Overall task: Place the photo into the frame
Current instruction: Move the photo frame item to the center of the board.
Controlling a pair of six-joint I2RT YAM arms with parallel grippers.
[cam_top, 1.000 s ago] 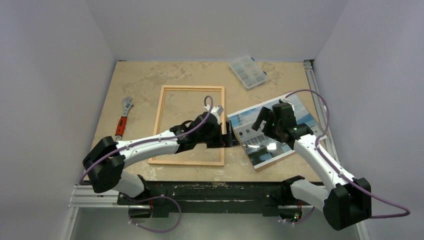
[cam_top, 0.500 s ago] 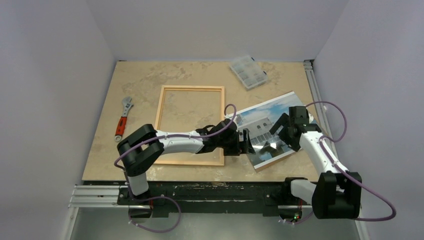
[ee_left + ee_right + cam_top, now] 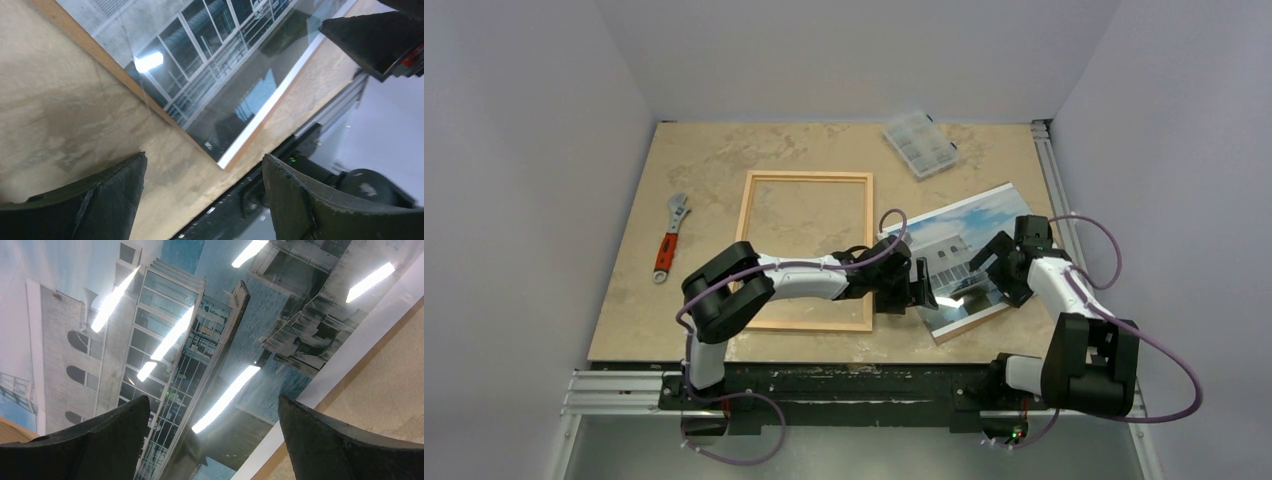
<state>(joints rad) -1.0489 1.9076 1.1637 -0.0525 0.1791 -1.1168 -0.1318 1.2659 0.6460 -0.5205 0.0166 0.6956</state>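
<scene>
The photo [image 3: 954, 235], a glossy print of a white building with blue sky, lies tilted on a brown backing board [image 3: 969, 322] right of the frame. The frame [image 3: 742, 240], thin light wood, lies flat in the middle of the table. My left gripper [image 3: 924, 292] is open and empty, low at the photo's near-left edge. In the left wrist view the photo [image 3: 215, 65] and the board's brown edge [image 3: 255, 146] show beyond the gripper [image 3: 205, 195]. My right gripper [image 3: 992, 272] is open, just over the photo's right half. In the right wrist view the gripper [image 3: 215, 440] frames the print [image 3: 200, 340].
A red-handled wrench [image 3: 669, 237] lies left of the frame. A clear plastic parts box [image 3: 920, 143] stands at the back. A metal rail [image 3: 1049, 170] runs along the table's right edge. The table's front edge is close below the photo's near corner.
My left gripper has moved right, from the frame's right rail to the photo's near-left edge. My right gripper has drawn back to the right and come down over the photo.
</scene>
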